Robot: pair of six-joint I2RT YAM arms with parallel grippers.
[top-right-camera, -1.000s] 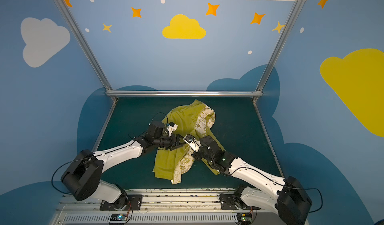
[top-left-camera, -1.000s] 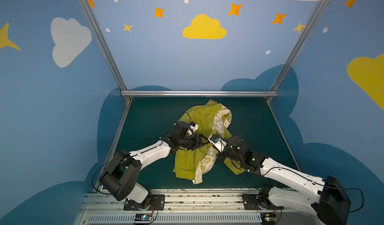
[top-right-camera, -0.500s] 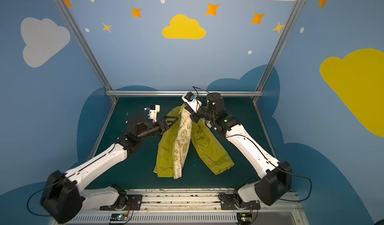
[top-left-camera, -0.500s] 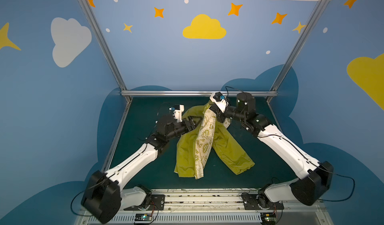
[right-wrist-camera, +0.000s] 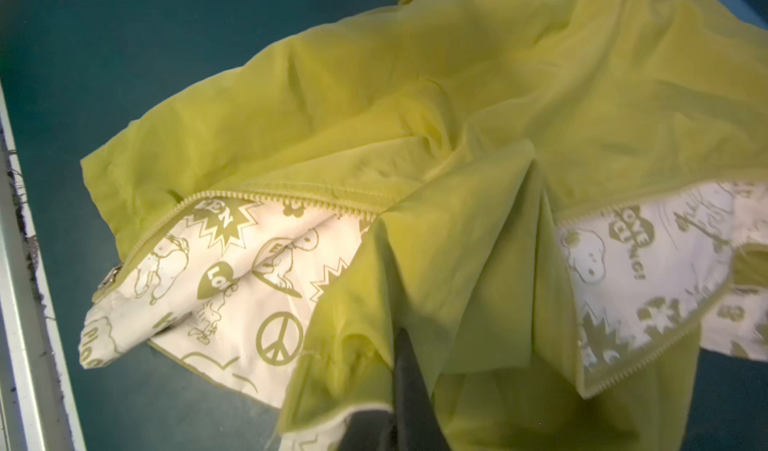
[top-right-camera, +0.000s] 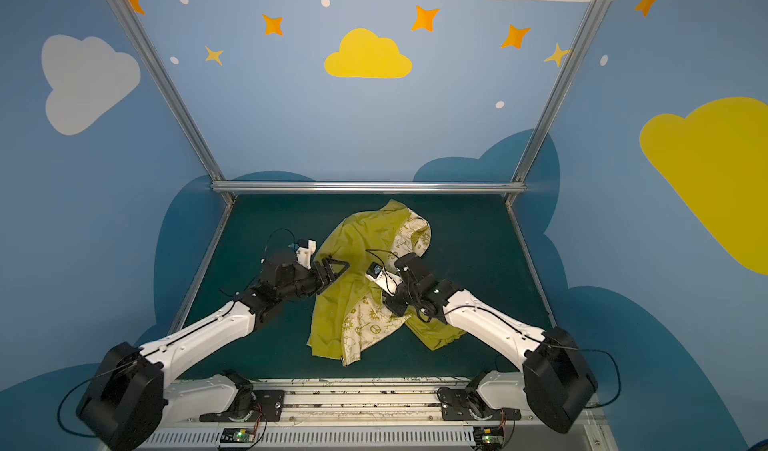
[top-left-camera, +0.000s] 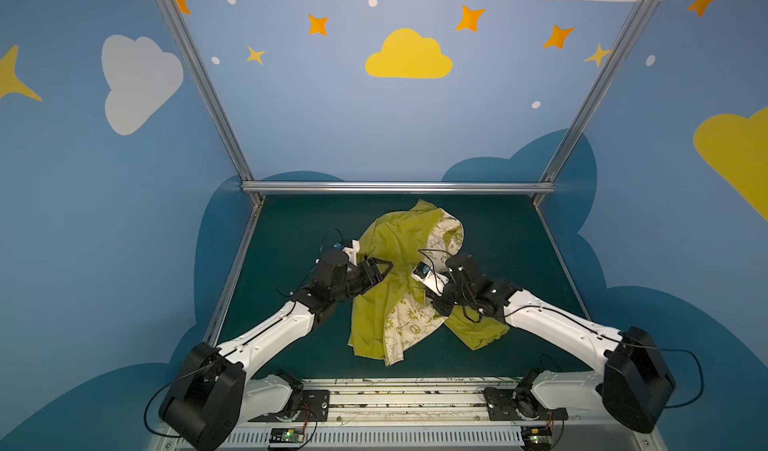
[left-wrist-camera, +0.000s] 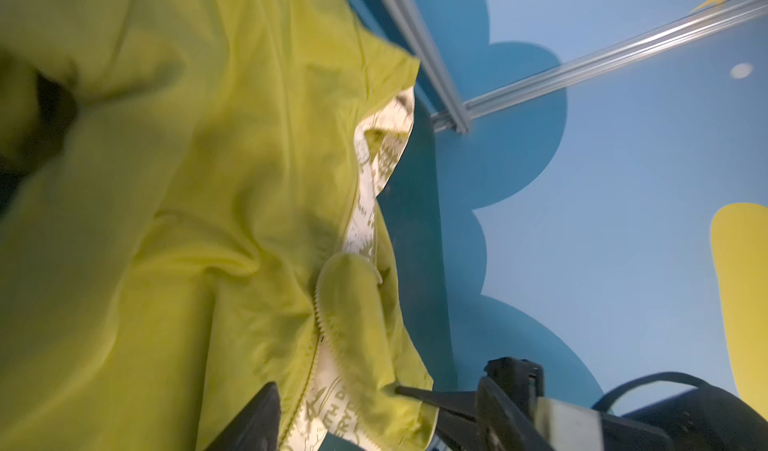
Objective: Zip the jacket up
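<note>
The jacket lies crumpled in the middle of the green mat, with yellow shell and cream printed lining showing. It is unzipped: both rows of zipper teeth lie apart, and the slider sits at the hem corner. My left gripper is at the jacket's left edge, open, above the yellow fabric with nothing between its fingers. My right gripper is shut on a fold of yellow fabric near the jacket's right side.
The green mat is bounded by an aluminium rail at the back and slanted posts at both back corners. The arms' base rail runs along the front edge. Blue painted walls close in the sides.
Half a second ago both arms reached toward the back, the right gripper holding the jacket up and stretched. Now both grippers are back near the middle and the jacket lies crumpled.
</note>
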